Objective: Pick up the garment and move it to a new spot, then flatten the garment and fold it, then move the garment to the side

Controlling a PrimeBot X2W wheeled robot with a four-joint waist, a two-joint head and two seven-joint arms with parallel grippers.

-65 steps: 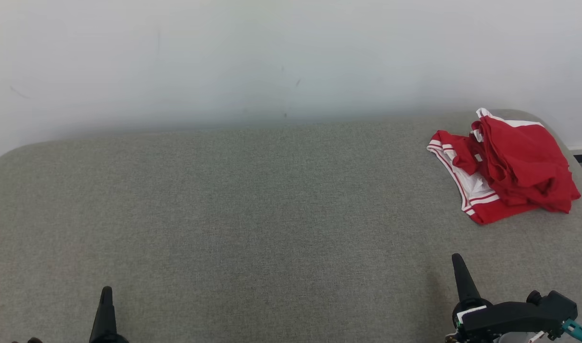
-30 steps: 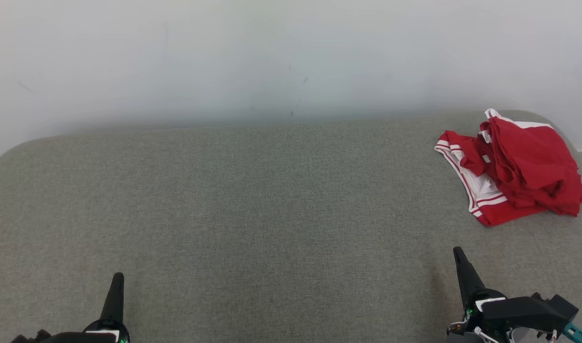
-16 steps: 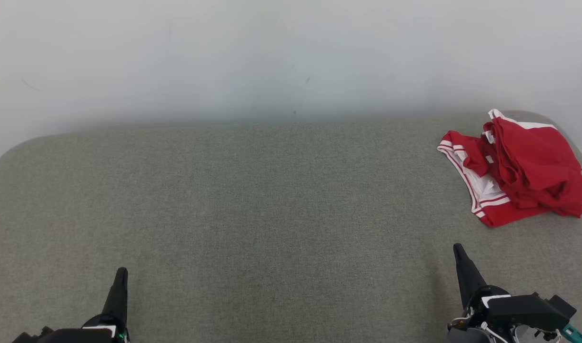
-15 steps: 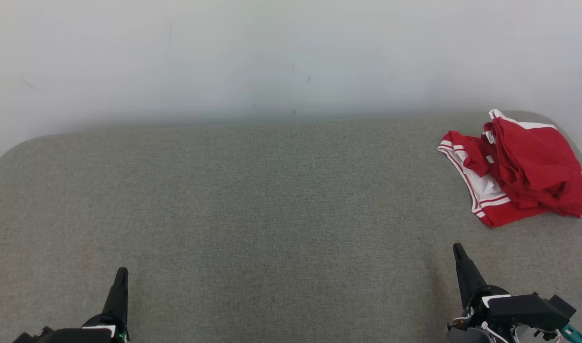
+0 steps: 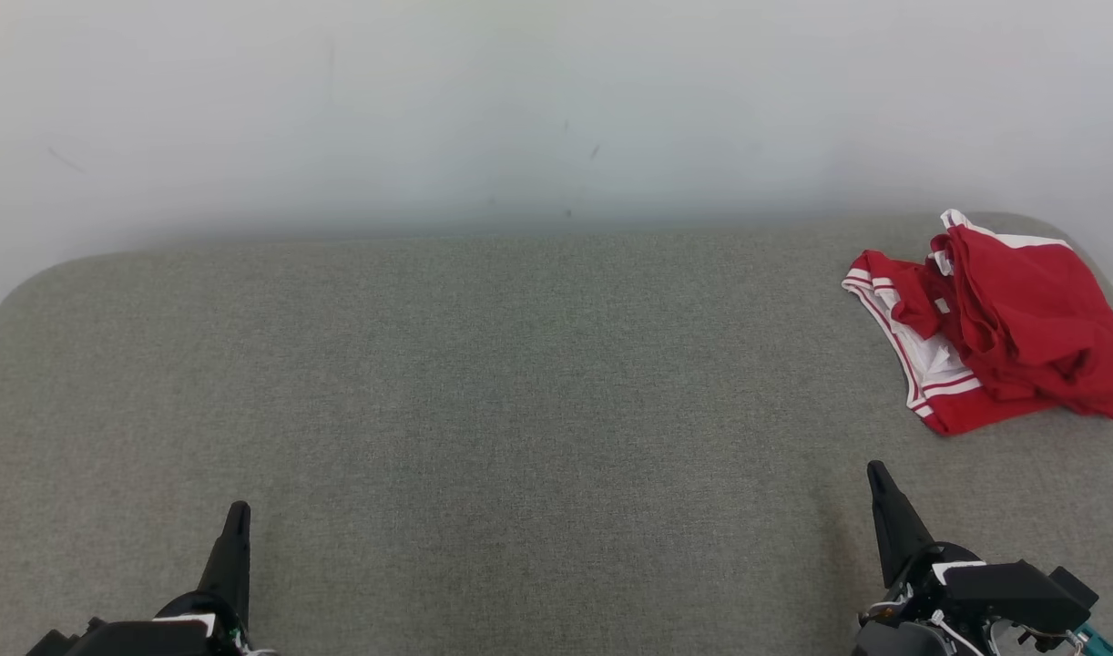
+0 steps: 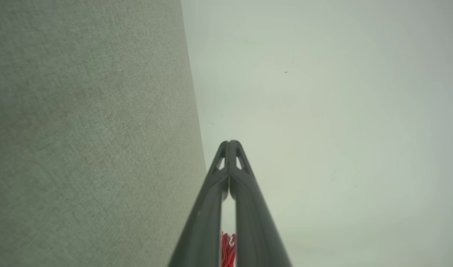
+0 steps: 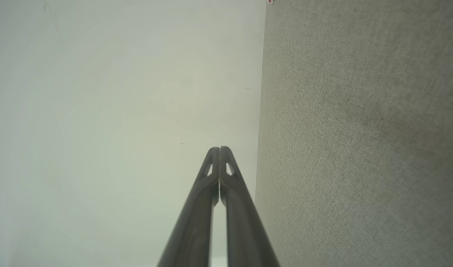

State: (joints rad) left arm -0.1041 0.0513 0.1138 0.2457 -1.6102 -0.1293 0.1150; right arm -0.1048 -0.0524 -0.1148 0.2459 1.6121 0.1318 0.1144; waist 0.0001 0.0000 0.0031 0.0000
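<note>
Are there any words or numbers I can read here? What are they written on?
No words or numbers can be read anywhere.
The red garment shows white stripes but no letters.
A small white patch on it may be a label: too small to read.
The wall has only faint marks.

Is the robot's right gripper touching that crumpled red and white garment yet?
Apart. In the head view, bare grey fabric surface separates the right gripper from the garment.

Setting presenting as bare indoor test area, lab-like rather than furnished room. Grey woven-fabric padded surface with rounded corners spanning head view, butting against plain white wall. Wall showing faint scuff marks. Exact type not resolving from views.
</note>
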